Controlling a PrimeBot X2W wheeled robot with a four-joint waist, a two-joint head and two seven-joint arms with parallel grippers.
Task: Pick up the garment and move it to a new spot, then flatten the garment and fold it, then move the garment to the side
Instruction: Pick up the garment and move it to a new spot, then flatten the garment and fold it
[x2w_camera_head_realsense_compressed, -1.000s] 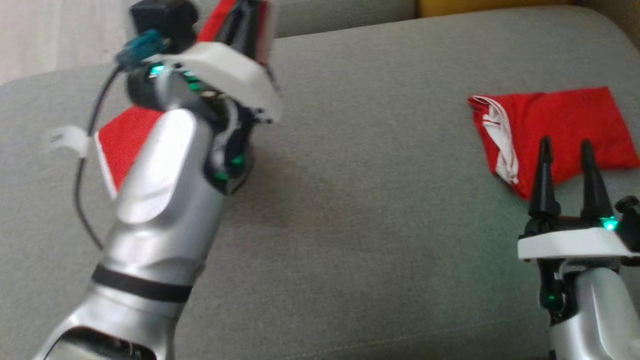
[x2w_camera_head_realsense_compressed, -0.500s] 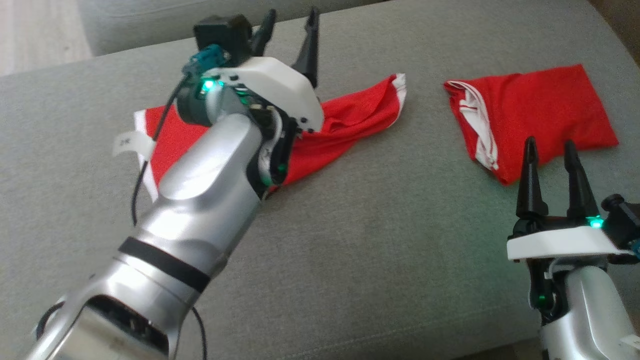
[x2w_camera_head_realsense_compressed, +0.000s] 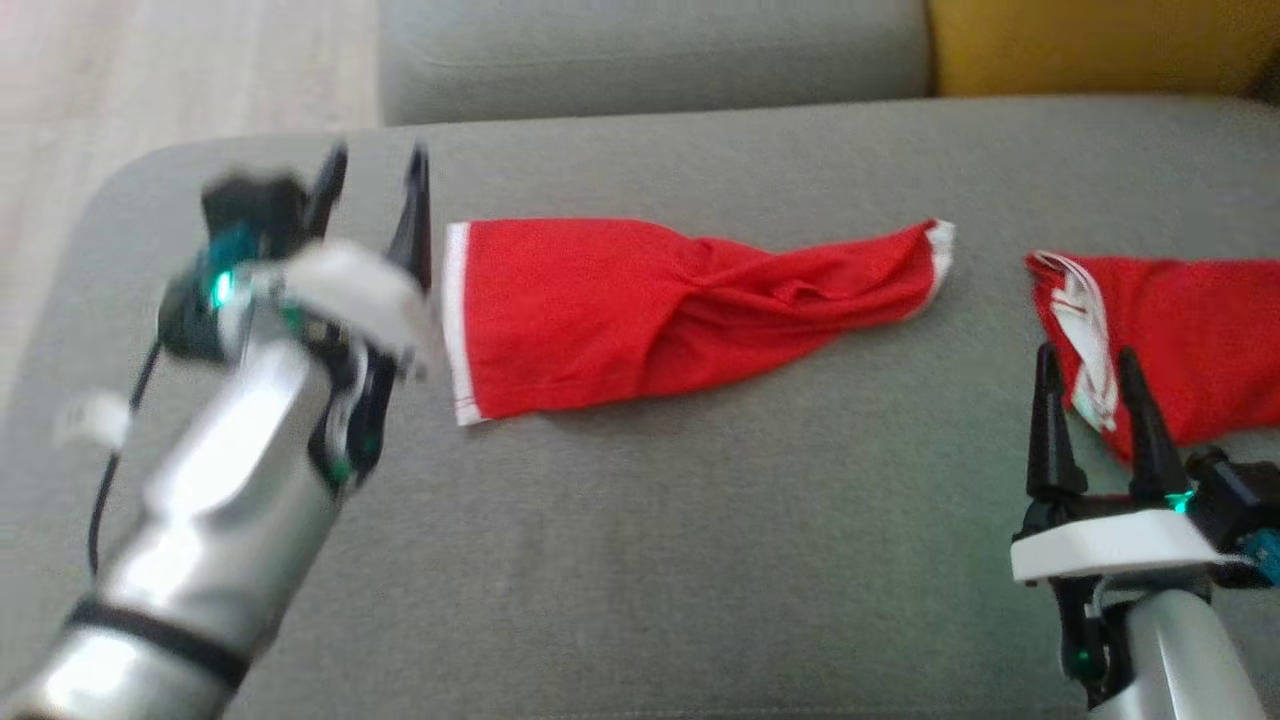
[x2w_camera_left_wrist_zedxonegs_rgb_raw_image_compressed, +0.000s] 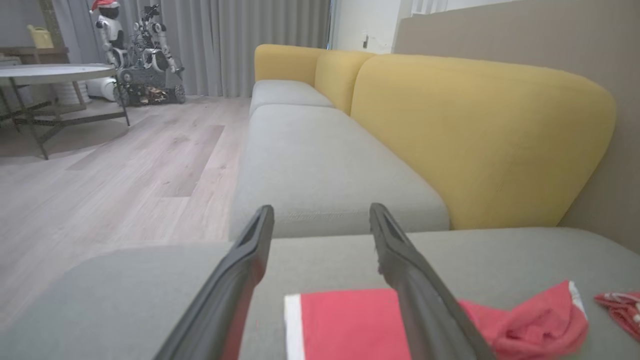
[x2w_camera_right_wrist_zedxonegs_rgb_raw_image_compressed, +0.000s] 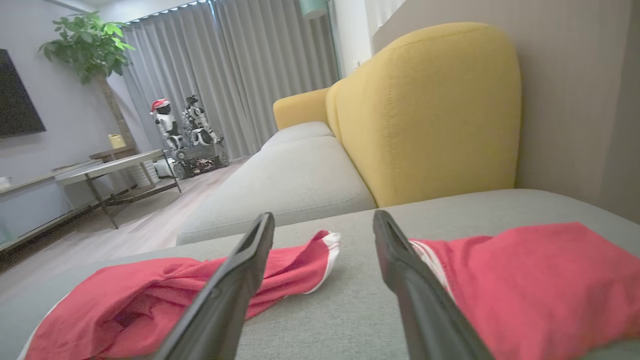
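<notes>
The garment (x2w_camera_head_realsense_compressed: 640, 310) is red with white hems and lies stretched left to right on the grey sofa cushion (x2w_camera_head_realsense_compressed: 700, 560), flat at its left end and bunched toward its right end. My left gripper (x2w_camera_head_realsense_compressed: 375, 155) hovers open just left of the garment's white left hem, holding nothing. In the left wrist view the garment (x2w_camera_left_wrist_zedxonegs_rgb_raw_image_compressed: 345, 320) lies under and right of the open left gripper (x2w_camera_left_wrist_zedxonegs_rgb_raw_image_compressed: 320, 210). My right gripper (x2w_camera_head_realsense_compressed: 1085, 355) stands open at the lower right, empty. In the right wrist view the right gripper (x2w_camera_right_wrist_zedxonegs_rgb_raw_image_compressed: 324, 216) points between the garment's right end (x2w_camera_right_wrist_zedxonegs_rgb_raw_image_compressed: 150, 290) and another red piece.
A second red garment (x2w_camera_head_realsense_compressed: 1180, 330), folded with white trim, lies at the cushion's right edge, just beyond my right fingertips. Yellow backrests (x2w_camera_left_wrist_zedxonegs_rgb_raw_image_compressed: 475, 135) and another grey seat (x2w_camera_head_realsense_compressed: 650, 50) lie beyond. Wooden floor (x2w_camera_head_realsense_compressed: 150, 80) drops off to the left, with a table (x2w_camera_left_wrist_zedxonegs_rgb_raw_image_compressed: 45, 75).
My left gripper opened and let go of the garment, which now lies spread on the cushion. The left arm drew back toward the left. The head camera has shifted too.
</notes>
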